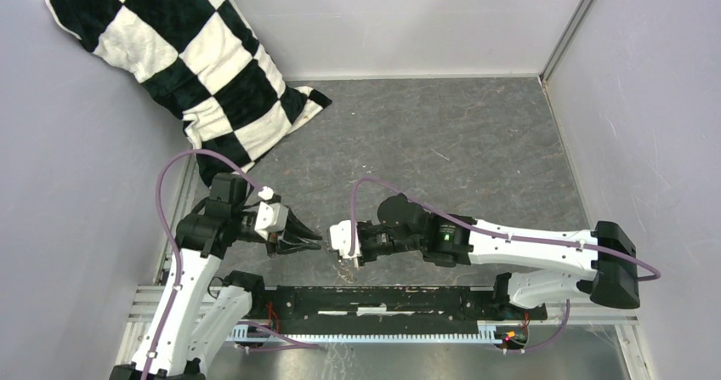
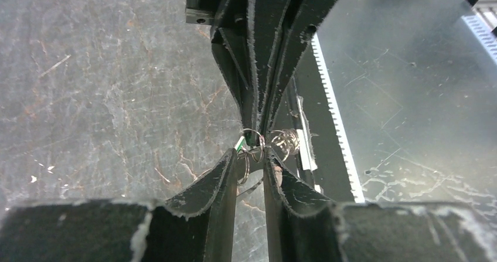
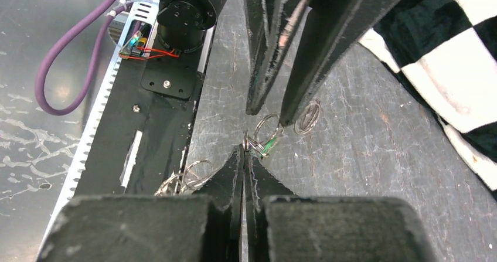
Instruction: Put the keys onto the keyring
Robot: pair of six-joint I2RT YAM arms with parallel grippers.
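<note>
The green-tagged key (image 3: 268, 146), a tiny dark piece with a bright tag, is pinched at the tips of the shut right gripper (image 3: 245, 149), apparently to be threaded onto the thin silvery keyring (image 3: 258, 123) just ahead, which is loosely straddled by the slightly parted left gripper (image 3: 268, 116).

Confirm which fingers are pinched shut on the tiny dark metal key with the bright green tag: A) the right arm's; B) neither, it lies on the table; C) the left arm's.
A: the right arm's fingers meet tip to tip on the tiny dark metal key with the bright green tag, while the left arm's fingers stand apart.
</note>
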